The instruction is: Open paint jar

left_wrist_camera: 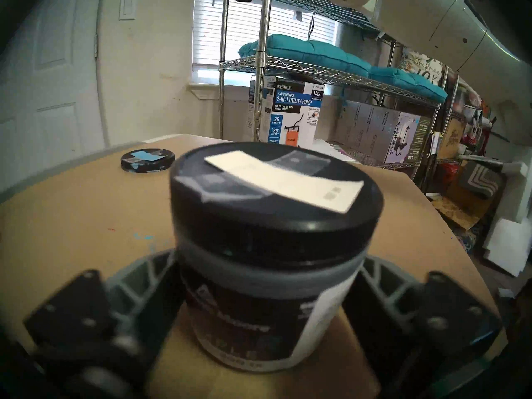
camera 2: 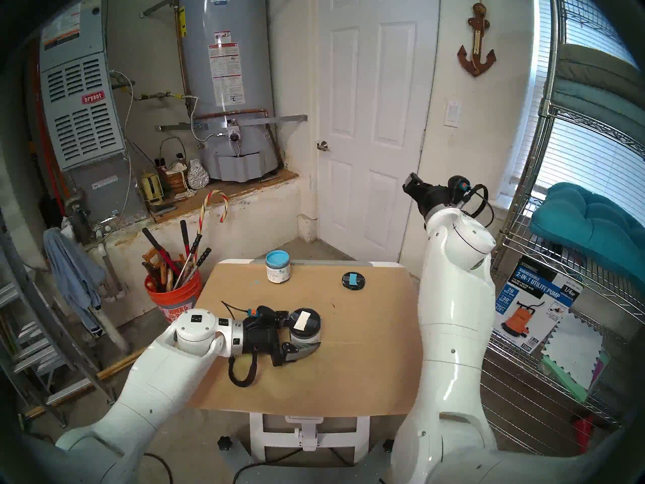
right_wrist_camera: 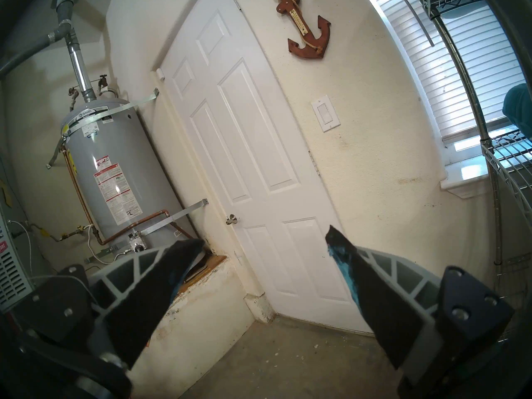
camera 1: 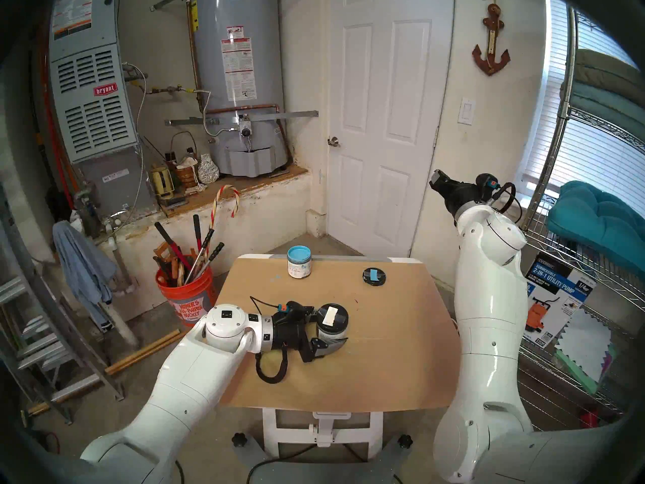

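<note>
The left gripper (camera 1: 330,329) is reaching in from the side with its fingers spread wide, one on either side of the paint jar (camera 1: 331,328), which is standing upright near the middle of the table (camera 1: 401,368). In the left wrist view the fingers (left_wrist_camera: 149,277) are flanking the labelled body below the black lid (left_wrist_camera: 276,194); whether they are already touching it is hard to tell. The step looks like bracing the jar. Doing it well means closing squarely on the body, low enough that the lid's rim stays free, and firmly enough that the jar will not spin once the lid is being twisted. The lid with its white tape strip (left_wrist_camera: 283,182) is on.

Farther back, an open jar of blue paint (camera 1: 299,262) and a loose lid with blue tape (camera 1: 373,276) are sitting at the far edge. The right gripper (right_wrist_camera: 264,243) is raised well apart from the table, fingers parted and empty, blue smears on them.

The jar's far side is hidden, and its label is too blurred to read.
</note>
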`<state>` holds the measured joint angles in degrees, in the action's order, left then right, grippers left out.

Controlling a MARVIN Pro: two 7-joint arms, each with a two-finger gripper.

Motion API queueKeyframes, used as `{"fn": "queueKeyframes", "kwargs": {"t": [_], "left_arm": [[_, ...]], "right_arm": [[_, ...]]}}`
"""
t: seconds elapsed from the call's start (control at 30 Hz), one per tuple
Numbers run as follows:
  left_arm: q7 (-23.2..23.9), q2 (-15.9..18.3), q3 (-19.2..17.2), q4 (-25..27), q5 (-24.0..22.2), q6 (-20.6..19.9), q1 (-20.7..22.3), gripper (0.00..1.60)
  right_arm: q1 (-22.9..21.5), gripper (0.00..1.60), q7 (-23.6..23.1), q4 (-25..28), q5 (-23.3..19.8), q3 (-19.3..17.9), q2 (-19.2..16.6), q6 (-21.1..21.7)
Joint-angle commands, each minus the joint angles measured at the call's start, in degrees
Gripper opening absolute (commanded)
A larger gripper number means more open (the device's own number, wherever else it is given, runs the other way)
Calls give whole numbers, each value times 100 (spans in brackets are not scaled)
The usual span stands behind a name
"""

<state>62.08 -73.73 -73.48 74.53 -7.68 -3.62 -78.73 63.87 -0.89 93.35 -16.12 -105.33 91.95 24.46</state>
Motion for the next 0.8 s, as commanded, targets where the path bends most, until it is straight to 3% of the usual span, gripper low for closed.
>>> {"fn": "queueKeyframes", "kwargs": {"t": [0.0, 0.1, 0.13, 0.2, 0.77], "left_arm": [[-22, -15, -39, 117, -28, -3, 22, 11], [-12, 31, -47, 230, -28, -28, -44, 20], [-2, 52, -61, 273, -39, -38, -68, 19], [-3, 105, -118, 387, -64, -34, -136, 0], [-46, 414, -565, 1340, -128, -291, -688, 0]], "right_arm": [[-96, 160, -1, 133, 6, 48, 14, -25], [-96, 160, -1, 133, 5, 48, 14, -25], [-96, 160, -1, 133, 5, 48, 14, -25], [-97, 160, -2, 132, 5, 48, 14, -25], [-97, 160, -3, 131, 5, 47, 13, -26]]}}
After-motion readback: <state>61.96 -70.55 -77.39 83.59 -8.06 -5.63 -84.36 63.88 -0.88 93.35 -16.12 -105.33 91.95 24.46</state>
